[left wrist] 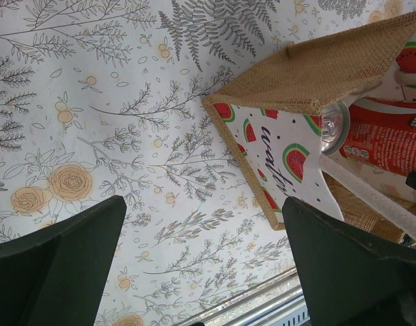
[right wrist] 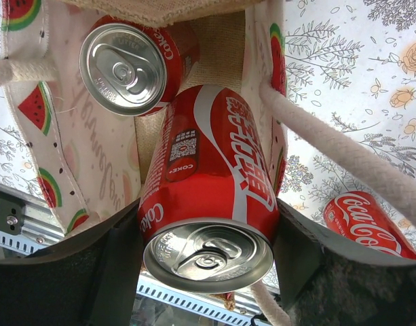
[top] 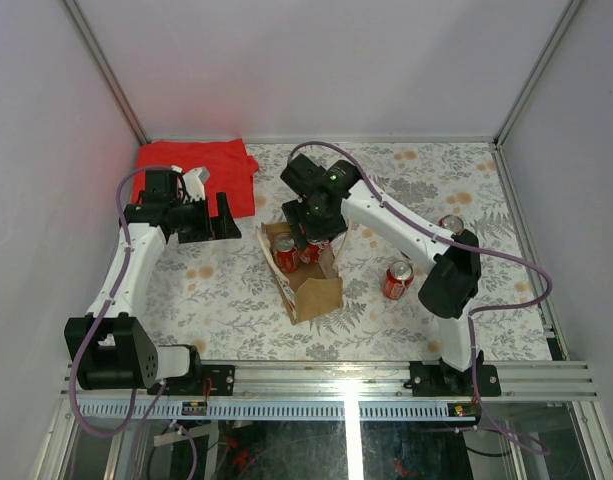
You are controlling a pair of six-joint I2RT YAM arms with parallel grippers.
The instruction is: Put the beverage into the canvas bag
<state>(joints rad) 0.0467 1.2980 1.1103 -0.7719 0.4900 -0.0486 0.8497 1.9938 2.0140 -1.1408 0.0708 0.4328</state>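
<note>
A red can is gripped by the right pincer inside the mouth of the canvas bag, beside a second can; the left pincer is held wide over the table.

The canvas bag stood near the middle of the counter. Inside it was a first can. The right hand was over the bag's mouth and held a second can partly in the bag, just beside the first. A third can stood on the counter to the right, apart from the bag. The left hand hung to the left of the bag, without touching it. A folded cloth lay behind this hand, at the back left.
</note>
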